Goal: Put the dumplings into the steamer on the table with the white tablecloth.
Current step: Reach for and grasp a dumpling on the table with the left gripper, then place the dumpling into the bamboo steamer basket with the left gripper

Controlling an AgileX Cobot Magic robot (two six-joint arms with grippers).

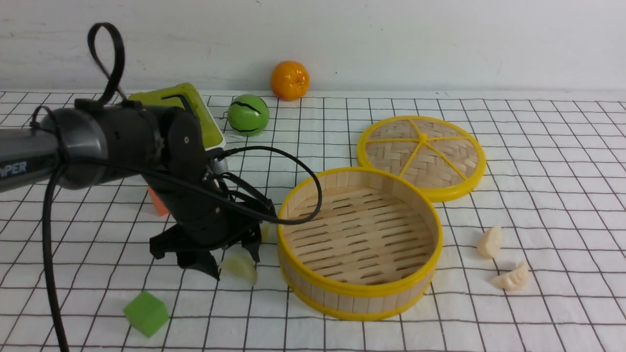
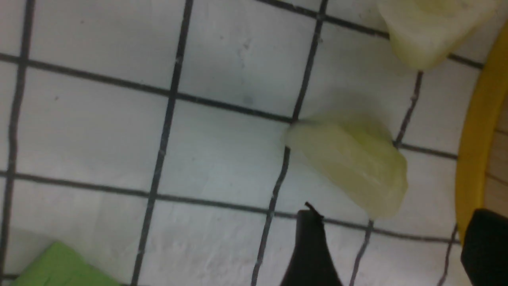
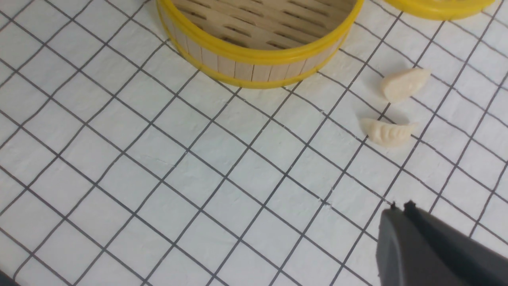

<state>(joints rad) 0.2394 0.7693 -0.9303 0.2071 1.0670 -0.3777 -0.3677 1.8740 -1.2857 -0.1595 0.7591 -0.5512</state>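
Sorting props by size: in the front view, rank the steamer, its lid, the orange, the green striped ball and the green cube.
1. steamer
2. lid
3. green cube, green striped ball and orange look about alike; the cube lies nearest the camera, so I leave those three unranked.

We see a bench [image 1: 538, 146] draped in a white cloth [image 1: 313, 337] with a thin black grid, slightly wrinkled. On it stands the steamer [image 1: 359, 293], with the lid [image 1: 421, 156] lying flat just behind it. To its right lie a cream dumpling [image 1: 490, 242] and a second cream dumpling [image 1: 511, 277], near each other. To its left lie a greenish dumpling [image 1: 240, 269] and, just beside the steamer, another greenish dumpling [image 2: 428, 31]. A green cube [image 1: 146, 313] sits at the front left. Farther back we find a green ball [image 1: 248, 115], an orange [image 1: 290, 80] and a green box [image 1: 195, 107].
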